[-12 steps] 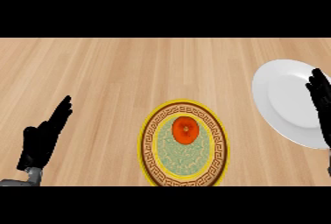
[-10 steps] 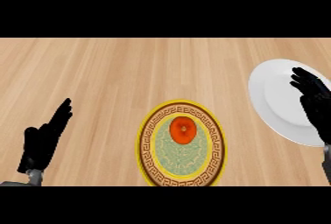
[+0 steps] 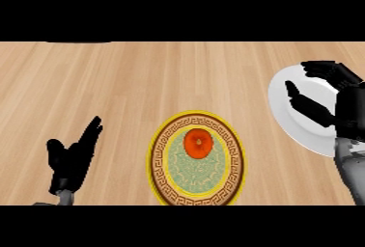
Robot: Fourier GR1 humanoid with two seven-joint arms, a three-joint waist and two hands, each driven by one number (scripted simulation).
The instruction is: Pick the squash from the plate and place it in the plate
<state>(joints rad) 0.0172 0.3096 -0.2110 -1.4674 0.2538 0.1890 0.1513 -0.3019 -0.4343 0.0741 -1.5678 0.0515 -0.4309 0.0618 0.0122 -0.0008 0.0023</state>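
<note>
An orange-red squash (image 3: 198, 143) lies on the upper part of a yellow patterned plate (image 3: 230, 181) near the counter's front middle. A plain white plate (image 3: 285, 120) sits at the right edge. My right hand (image 3: 341, 99) hovers over the white plate, open, fingers curved and pointing left, thumb spread below; it is well to the right of the squash and holds nothing. My left hand (image 3: 71, 159) rests open at the lower left, fingers up, apart from both plates.
Bare light wooden counter (image 3: 143, 82) stretches across the back and left. My right forearm (image 3: 351, 166) rises along the right edge beside the white plate.
My right hand has shifted left and slightly up over the white plate, with its fingers spreading toward the squash side. The left hand has shifted right; the squash and both plates have stayed put.
</note>
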